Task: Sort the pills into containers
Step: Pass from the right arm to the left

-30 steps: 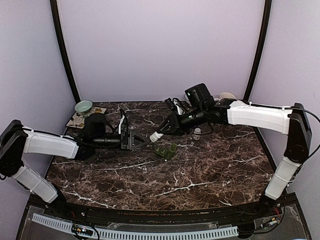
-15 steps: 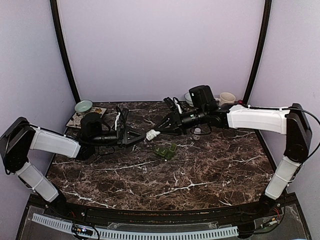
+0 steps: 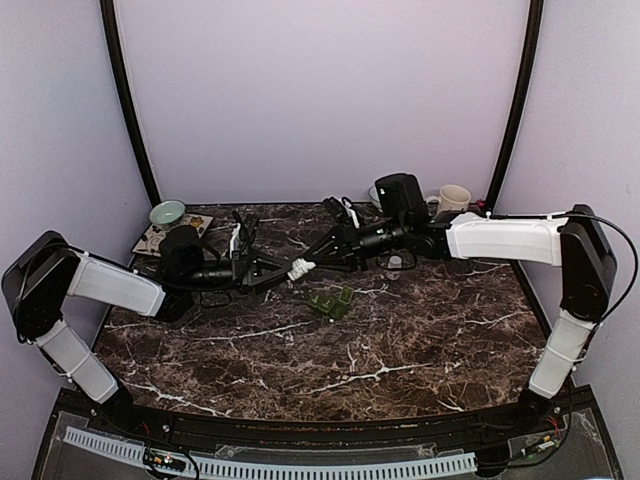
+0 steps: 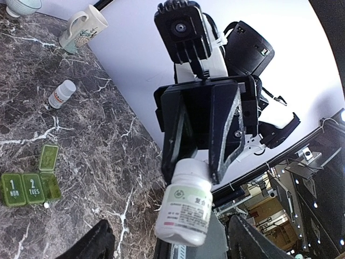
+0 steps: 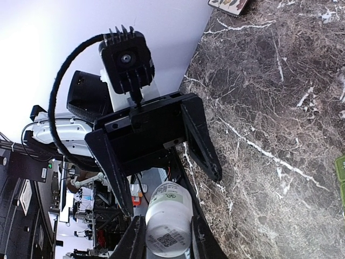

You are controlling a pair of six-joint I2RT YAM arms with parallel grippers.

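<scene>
1. The dark marble table (image 3: 400, 340) fills the floor of the booth. In the top view its near edge is in plain sight between the arm bases.
2. The left arm (image 3: 105, 288) and right arm (image 3: 500, 238) reach inward and meet above the back middle of the table.
3. The left gripper (image 5: 172, 191) has its jaws spread wide, one finger on each side of the bottle's free end. In its own wrist view both fingers are dark, blurred and cut off by the bottom edge. Whether either finger touches the bottle cannot be told.
4. The right gripper (image 4: 193, 171) has its jaws narrow, clamped on one end of the bottle. In its own view the fingers are cut off at the bottom.
5. A mug (image 3: 455, 197) stands at the back right. A bowl (image 3: 167, 212) and a patterned tray (image 3: 160, 240) sit at the back left, and the tray's pattern is too small to read.
6. The green pill organiser (image 4: 24, 189) lies on the table below the meeting point. Two lids read MON and TUES, one lid stands open, and its contents are hard to make out.
7. The white pill bottle (image 4: 186, 208) hangs in the air, clear of the table. Its label print is unreadable.
8. A small bottle (image 4: 61, 93) stands upright on the table, well apart from the organiser.
9. A white speck (image 4: 46, 205) lies just beside the organiser. It is too small to identify.
</scene>
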